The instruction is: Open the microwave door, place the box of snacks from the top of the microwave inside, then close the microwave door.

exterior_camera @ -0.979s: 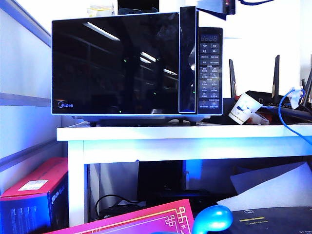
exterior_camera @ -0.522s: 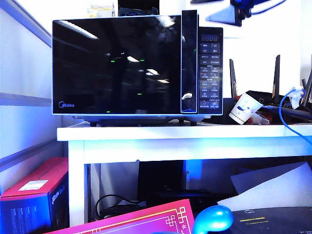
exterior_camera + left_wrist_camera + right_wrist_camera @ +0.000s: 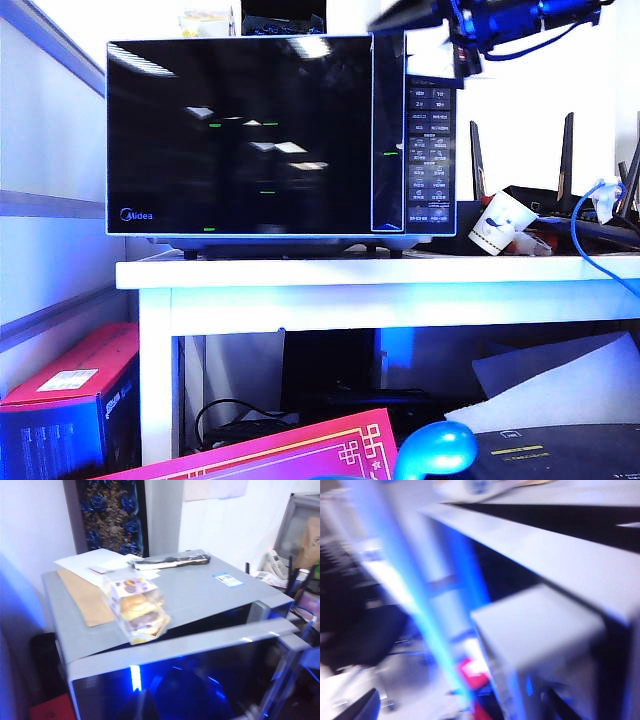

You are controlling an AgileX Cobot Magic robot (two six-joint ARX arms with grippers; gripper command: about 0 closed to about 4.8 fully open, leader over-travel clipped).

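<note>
The black microwave (image 3: pixel 430 150) stands on a white table. Its glossy door (image 3: pixel 240 140) is ajar: the left wrist view shows a dark wedge between the door's pale top edge (image 3: pixel 190 642) and the body. The box of snacks (image 3: pixel 137 610), pale with yellowish print, lies on the microwave's grey top; it shows as a small pale shape (image 3: pixel 205 18) in the exterior view. My left gripper (image 3: pixel 140 694) is shut and empty, held higher than the microwave's top. My right gripper (image 3: pixel 410 18) is open above the door's handle-side top corner (image 3: pixel 540 630), holding nothing.
Papers and a black flat object (image 3: pixel 172 561) lie on the microwave top behind the box. A paper cup (image 3: pixel 498 222), a router with antennas (image 3: pixel 565 160) and a blue cable (image 3: pixel 590 240) sit right of the microwave. Boxes (image 3: pixel 70 400) stand under the table.
The right arm has come in from the upper right to the door's top corner. The door's handle edge has swung back toward the body, and its reflections have shifted. The left gripper is still.
</note>
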